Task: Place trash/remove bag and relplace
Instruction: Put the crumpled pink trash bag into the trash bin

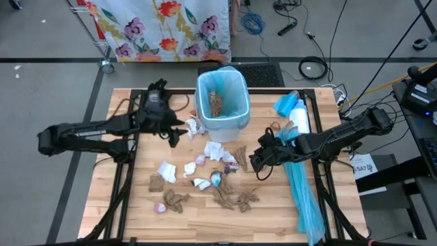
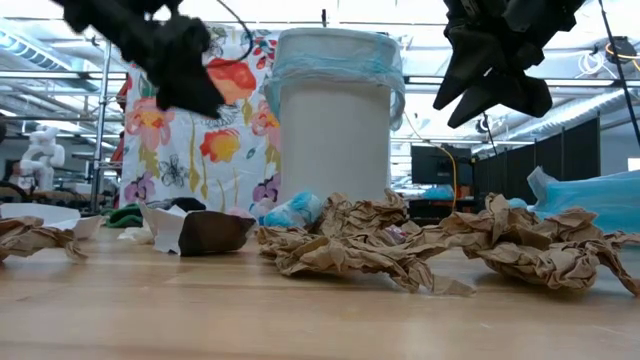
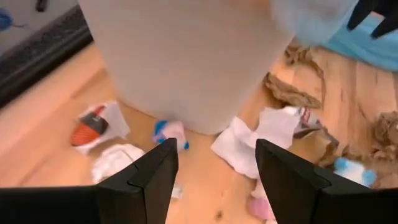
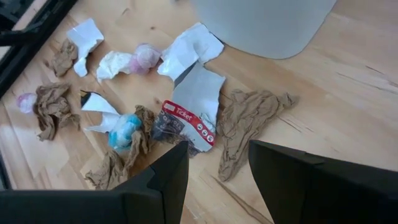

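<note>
While most trash [image 1: 205, 179] lies scattered at the frame's lower centre below the bin [image 1: 222, 99], both our grippers hover empty, fingers apart. Our left gripper [image 1: 171, 130] hangs just beside the bin's left wall and could knock it over. Our right gripper [image 1: 261, 158] may snag the blue plastic sheet [image 1: 304, 195] at its right.

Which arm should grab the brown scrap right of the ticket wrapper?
Right. The right hand hangs open just over that brown scrap, while the left hand, also open, is by the bin over white tissue.
</note>
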`<action>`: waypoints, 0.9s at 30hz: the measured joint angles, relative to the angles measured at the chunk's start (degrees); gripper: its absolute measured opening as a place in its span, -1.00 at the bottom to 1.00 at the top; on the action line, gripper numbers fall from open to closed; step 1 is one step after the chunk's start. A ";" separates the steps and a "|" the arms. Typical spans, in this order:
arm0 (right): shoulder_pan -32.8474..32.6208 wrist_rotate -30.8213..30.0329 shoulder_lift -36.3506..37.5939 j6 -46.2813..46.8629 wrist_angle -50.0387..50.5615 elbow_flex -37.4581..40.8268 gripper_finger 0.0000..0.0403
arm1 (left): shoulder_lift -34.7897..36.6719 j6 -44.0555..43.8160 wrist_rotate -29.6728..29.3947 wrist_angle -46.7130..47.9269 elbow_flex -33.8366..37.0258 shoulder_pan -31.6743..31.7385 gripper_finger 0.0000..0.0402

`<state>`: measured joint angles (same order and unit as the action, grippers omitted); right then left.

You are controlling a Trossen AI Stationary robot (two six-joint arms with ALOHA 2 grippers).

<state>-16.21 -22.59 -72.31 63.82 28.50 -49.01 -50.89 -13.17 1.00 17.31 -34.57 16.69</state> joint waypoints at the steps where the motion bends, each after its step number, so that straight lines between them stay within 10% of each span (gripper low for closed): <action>1: 0.00 -0.03 0.00 0.01 -0.27 0.00 -0.21 | -0.26 -0.02 -0.26 -2.73 2.56 -0.02 0.08; 8: 0.00 -0.03 -0.01 0.61 -0.96 0.00 -0.21 | -7.11 5.77 -1.30 -19.95 13.14 0.00 0.08; 27: 0.00 0.22 -0.02 4.17 -0.80 0.00 -0.21 | -30.57 23.08 0.37 -46.94 12.88 0.11 0.08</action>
<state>-16.21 -22.37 -72.34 67.99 27.70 -49.01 -81.46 9.90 1.37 -29.62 -21.69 16.80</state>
